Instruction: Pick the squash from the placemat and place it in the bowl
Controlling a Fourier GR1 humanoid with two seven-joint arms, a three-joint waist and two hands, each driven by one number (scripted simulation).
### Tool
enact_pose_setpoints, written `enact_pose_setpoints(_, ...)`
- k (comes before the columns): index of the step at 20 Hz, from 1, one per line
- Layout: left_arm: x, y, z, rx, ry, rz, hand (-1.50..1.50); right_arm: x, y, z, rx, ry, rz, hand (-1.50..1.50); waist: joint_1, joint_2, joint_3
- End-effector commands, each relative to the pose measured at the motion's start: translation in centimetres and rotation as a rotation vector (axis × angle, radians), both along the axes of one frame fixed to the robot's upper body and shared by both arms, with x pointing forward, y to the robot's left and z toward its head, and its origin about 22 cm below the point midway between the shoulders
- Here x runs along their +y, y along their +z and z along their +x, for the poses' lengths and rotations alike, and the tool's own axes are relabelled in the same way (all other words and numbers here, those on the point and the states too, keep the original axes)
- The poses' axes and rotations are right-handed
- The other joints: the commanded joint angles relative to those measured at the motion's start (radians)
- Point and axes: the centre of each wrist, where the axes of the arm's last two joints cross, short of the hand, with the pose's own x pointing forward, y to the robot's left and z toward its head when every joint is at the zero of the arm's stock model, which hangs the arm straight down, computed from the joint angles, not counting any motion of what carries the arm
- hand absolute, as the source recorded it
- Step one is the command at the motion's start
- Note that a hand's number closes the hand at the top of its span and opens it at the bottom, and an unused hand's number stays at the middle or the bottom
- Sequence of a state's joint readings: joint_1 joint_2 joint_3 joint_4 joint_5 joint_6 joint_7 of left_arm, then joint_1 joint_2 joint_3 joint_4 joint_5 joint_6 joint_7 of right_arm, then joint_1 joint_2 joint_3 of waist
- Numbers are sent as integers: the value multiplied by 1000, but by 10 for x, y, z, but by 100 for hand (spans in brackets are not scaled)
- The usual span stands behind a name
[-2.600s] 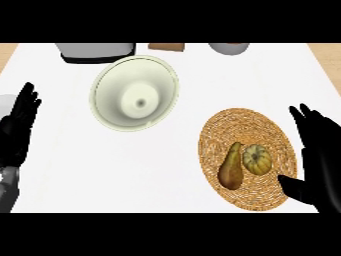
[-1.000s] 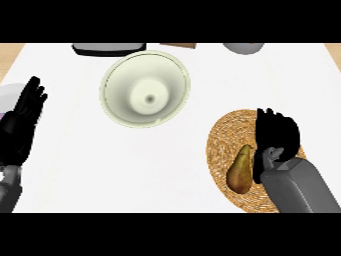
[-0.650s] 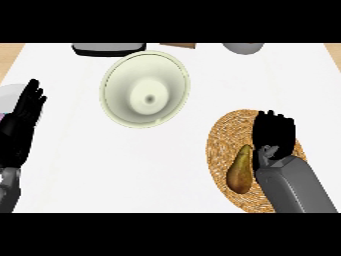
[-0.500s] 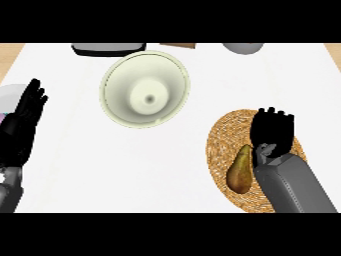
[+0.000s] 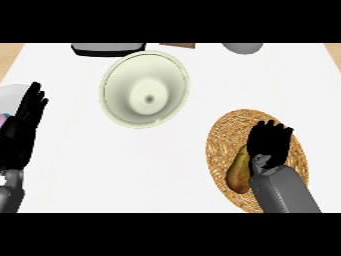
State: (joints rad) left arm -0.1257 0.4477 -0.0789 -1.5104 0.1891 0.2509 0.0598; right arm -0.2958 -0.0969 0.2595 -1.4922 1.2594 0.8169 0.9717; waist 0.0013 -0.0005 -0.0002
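- White counter: your right hand [image 5: 270,142] sits curled over the placemat [image 5: 221,145], seemingly grasping the hidden squash.
- Lifting may nudge the pear [image 5: 239,171] alongside.
- Left hand [image 5: 19,132] rests open.

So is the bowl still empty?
Empty: the bowl shows only its bare cream inside. The right robot hand is over the placemat.

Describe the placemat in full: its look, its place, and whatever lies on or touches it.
The placemat is round, tan and woven-looking, like straw in a spiral. It lies flat on the white counter at the lower right, below and right of the pale bowl and apart from it. A brown-yellow pear-shaped fruit lies on its left half. The right robot hand is down over its middle, fingers curled, hiding what is beneath; the grey forearm covers its lower right.
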Motion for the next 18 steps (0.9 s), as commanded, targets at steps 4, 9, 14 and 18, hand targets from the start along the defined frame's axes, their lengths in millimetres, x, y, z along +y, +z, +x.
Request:
enact_pose_setpoints(4,17,5,-10,16,-15,0,0,-16,-6,-13,1,-90,-47,-150,-1,-1,0)
enact_pose_setpoints(9,7,-10,3,11,-8,0,0,-23,-20,-1,-18,-85,-59,-150,-2,1,0)
enact_pose_setpoints(14,-4,31,7,-20,-2,-6,0,-17,-31,3,-17,-124,-52,-150,2,0,1)
enact_pose_setpoints(18,6,20,-7,-5,3,-1,0,-31,-43,8,55,-159,-2,150,5,0,1)
